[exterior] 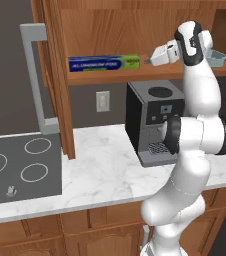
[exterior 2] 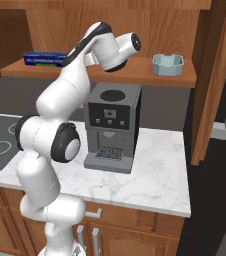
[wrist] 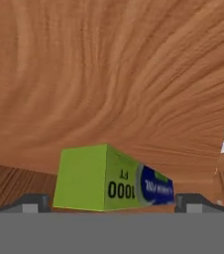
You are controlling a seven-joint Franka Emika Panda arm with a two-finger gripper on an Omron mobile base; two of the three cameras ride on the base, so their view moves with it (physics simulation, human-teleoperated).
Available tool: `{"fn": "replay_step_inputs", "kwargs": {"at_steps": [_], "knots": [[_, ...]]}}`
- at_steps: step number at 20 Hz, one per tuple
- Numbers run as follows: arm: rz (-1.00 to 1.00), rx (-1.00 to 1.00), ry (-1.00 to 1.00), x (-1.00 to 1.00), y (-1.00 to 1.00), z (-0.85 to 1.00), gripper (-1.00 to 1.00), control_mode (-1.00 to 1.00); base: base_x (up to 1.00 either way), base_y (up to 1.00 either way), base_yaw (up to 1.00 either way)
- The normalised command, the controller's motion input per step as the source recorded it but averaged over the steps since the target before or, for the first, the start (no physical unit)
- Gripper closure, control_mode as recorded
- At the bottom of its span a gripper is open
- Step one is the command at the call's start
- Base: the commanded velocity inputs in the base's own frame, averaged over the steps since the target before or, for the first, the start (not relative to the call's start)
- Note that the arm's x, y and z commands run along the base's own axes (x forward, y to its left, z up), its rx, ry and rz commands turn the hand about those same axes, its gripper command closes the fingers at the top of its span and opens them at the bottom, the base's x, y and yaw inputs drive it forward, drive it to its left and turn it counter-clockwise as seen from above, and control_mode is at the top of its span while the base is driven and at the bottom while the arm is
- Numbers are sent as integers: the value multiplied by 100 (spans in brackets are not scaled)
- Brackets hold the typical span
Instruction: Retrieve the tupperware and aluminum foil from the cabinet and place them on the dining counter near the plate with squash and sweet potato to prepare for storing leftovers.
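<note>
Open claw just short of aluminum foil's lime-green end

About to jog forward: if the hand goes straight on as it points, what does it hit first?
Most likely the lime-green end of the dark blue aluminum foil box, centred between the open hand's fingertips; the gap left is unclear.

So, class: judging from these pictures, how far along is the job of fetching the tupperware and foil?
Nothing is delivered yet. The tupperware and the aluminum foil both sit on the cabinet shelf. In hand: the open gripper is lined up on the foil box's green end, not gripping. Left: grasping and carrying both to the dining counter.
</note>
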Motion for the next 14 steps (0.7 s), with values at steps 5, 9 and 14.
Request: {"fn": "replay_step_inputs", "kwargs": {"at_steps": [5,9,14], "knots": [[12,0,-1,8,15,-22,-100,-100,0,0,0],[16,0,-7,0,36,-27,-100,-100,0,0,0],[14,0,-2,4,36,-3,-100,-100,0,0,0]]}}
